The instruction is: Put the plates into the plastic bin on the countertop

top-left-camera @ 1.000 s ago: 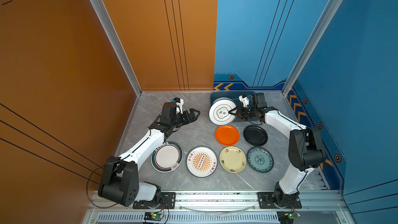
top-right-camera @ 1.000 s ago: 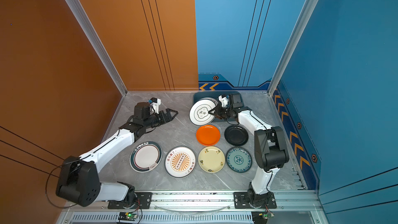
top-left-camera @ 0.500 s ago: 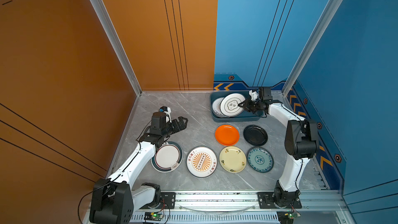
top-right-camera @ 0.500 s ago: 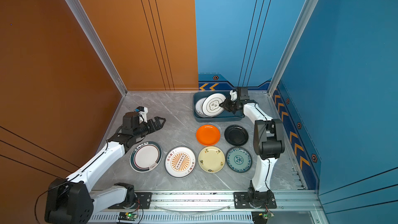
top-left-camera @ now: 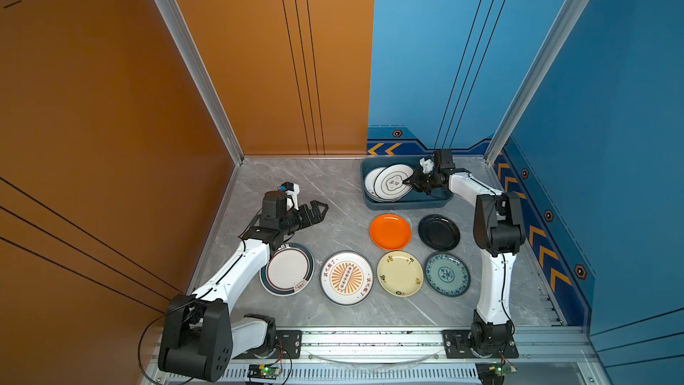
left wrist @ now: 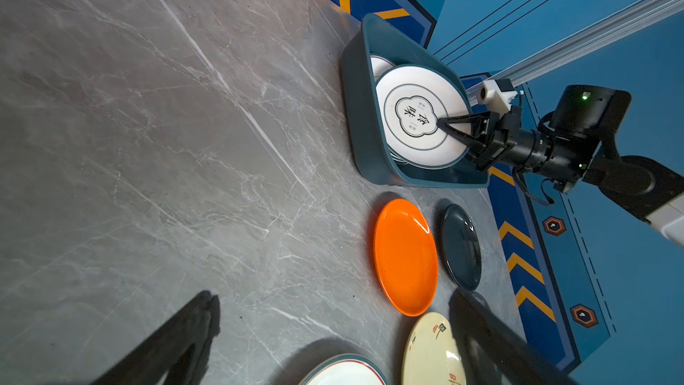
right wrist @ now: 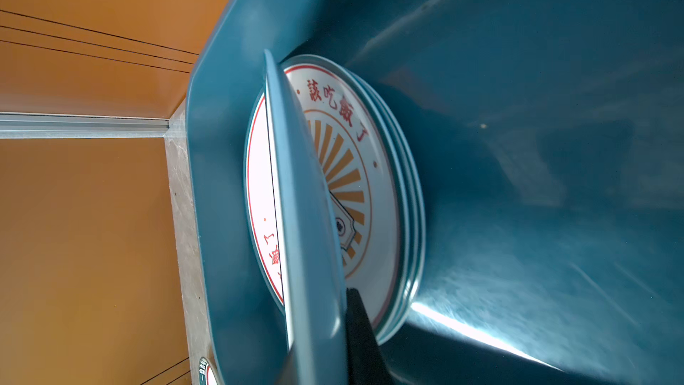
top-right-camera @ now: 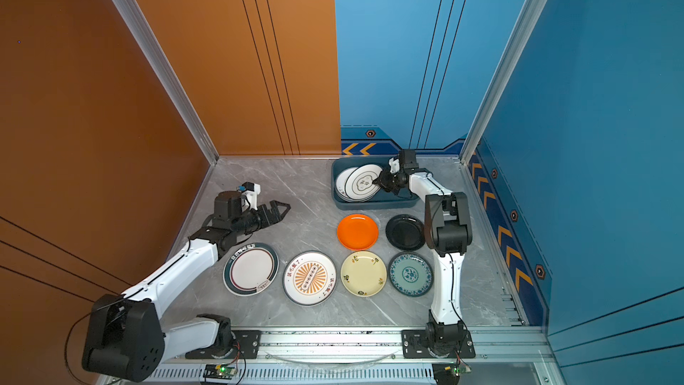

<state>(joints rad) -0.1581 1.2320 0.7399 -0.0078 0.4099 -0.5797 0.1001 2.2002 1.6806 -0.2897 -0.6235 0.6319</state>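
Back-left tabletop [top-left-camera: 318,183] lay bare btw the wide-open left claw [top-left-camera: 321,212] and the plastic bin [top-left-camera: 403,204]: clear passage there. Bin's left half was filled w/ stacked plates [top-left-camera: 369,179]. The tilted cloud plate [top-left-camera: 392,184], pinched by the right claw [top-left-camera: 406,180], covered them. Only the bin's right side had room, partly taken by that claw. Front plates [top-left-camera: 346,278] sat in two rows nearly rim to rim, thin gaps. Right arm [top-left-camera: 496,224] stood just beside the black plate [top-left-camera: 439,232].

White arm links [top-left-camera: 242,270], bulky black joints [top-left-camera: 498,231].
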